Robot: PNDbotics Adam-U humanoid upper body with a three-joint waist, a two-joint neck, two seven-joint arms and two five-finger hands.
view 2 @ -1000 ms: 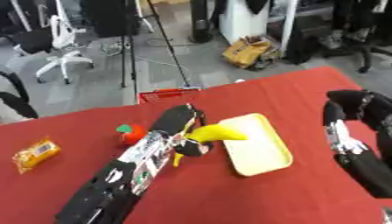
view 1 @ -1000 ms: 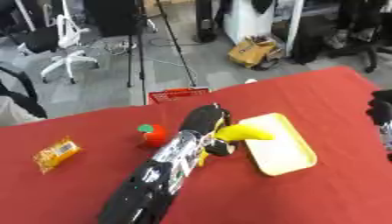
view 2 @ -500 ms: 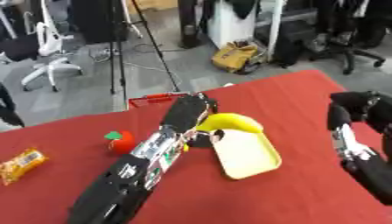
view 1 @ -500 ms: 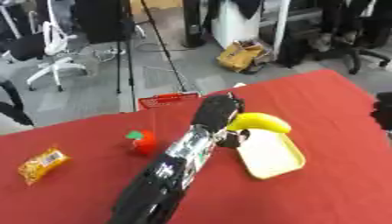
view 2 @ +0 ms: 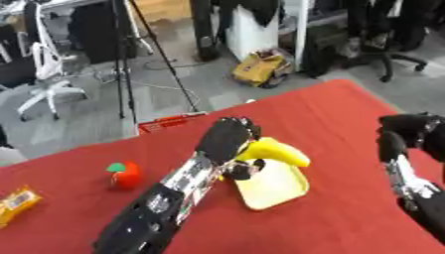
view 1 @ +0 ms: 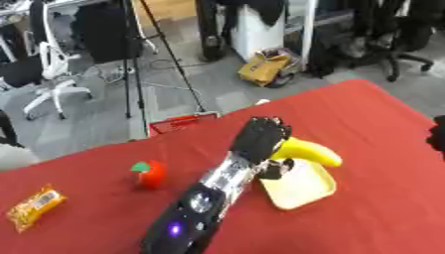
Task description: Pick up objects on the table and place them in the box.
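Banana (view 1: pixel 311 152): yellow, held in curled fingers of left hand (view 1: pixel 260 140), above pale tray (view 1: pixel 300 186). Right hand (view 2: pixel 406 134): fingers curled, empty. Tomato-like red item (view 1: pixel 149 173), snack packet (view 1: pixel 35 207) apart on red table (view 1: pixel 374 124).

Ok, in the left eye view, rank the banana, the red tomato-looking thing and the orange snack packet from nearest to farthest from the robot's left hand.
1. Banana: in the left hand, above the yellow tray.
2. Red tomato-like thing: to the hand's left on the red table.
3. Orange snack packet: farthest, near the table's left edge.
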